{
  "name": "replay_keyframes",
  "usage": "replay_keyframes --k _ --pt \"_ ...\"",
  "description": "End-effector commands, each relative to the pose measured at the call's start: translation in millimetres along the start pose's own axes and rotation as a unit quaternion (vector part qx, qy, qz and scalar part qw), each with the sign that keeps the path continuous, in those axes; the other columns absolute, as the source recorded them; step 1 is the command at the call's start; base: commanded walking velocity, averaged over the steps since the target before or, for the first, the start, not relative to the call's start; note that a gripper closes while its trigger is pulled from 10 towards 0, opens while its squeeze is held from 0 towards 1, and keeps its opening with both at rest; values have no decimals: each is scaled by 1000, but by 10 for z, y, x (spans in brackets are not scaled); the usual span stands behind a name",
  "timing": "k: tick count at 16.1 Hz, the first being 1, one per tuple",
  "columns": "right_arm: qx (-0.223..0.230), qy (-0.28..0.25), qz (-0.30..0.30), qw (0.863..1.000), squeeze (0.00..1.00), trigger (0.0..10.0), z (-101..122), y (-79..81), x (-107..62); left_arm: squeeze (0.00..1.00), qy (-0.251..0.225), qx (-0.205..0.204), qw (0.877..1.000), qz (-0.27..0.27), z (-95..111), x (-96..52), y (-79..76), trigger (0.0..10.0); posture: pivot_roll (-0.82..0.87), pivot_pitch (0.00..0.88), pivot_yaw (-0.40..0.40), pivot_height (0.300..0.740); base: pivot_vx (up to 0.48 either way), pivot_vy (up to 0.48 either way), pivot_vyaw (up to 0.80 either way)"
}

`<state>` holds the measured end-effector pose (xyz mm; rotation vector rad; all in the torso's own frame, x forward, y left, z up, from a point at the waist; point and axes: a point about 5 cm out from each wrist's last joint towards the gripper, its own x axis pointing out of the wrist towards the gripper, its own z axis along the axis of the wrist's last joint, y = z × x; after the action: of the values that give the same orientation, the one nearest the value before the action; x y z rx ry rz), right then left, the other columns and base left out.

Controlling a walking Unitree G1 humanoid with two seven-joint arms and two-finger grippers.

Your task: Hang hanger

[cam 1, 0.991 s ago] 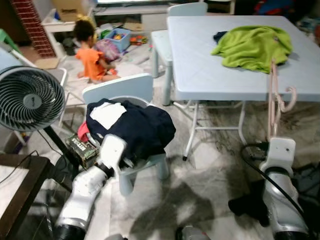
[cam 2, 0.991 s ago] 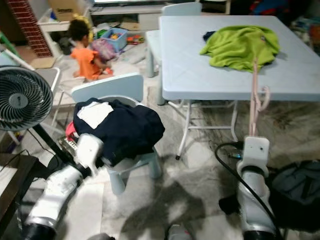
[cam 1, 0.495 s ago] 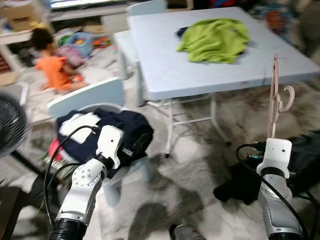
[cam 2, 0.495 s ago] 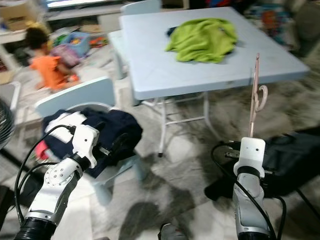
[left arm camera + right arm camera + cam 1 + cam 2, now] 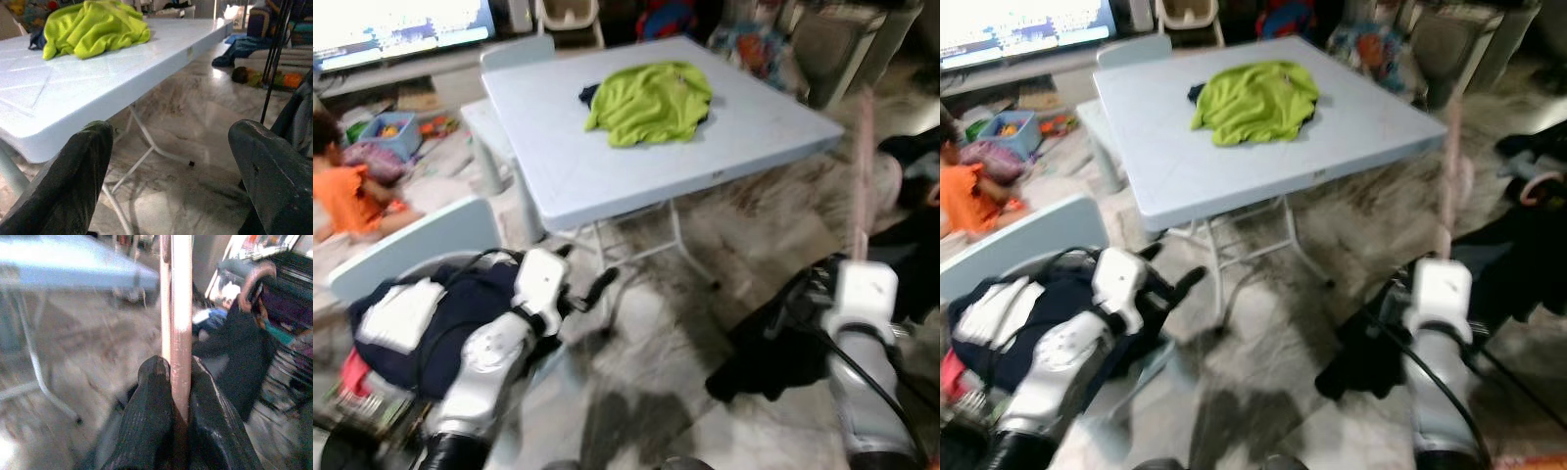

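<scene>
The pink hanger (image 5: 176,328) looks light, thin and stiff, probably smooth enough to swivel in a loose grip, so a firm hold low on its straight bar, well away from the hook, seems the safest place. The right hand (image 5: 178,396) has just that hold: its two black fingers (image 5: 146,421) are clamped on the bar from either side, and the hanger stands upright above the raised right forearm at about four o'clock in the head views, blurred against the floor. The left hand (image 5: 171,181) is held out low at about eight o'clock, fingers spread apart and empty, pointing toward the pale blue desk (image 5: 607,166) with a green cloth (image 5: 651,98) on it.
</scene>
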<state>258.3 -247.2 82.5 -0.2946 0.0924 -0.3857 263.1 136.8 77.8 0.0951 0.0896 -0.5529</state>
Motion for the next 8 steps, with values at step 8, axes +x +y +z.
replay_keyframes --k 8 --pt "-27 -28 -1 999 0 10000 73 -64 69 0 3 -5 1000 14 26 67 11 10000 -60 0 13 740 65 31 -351"
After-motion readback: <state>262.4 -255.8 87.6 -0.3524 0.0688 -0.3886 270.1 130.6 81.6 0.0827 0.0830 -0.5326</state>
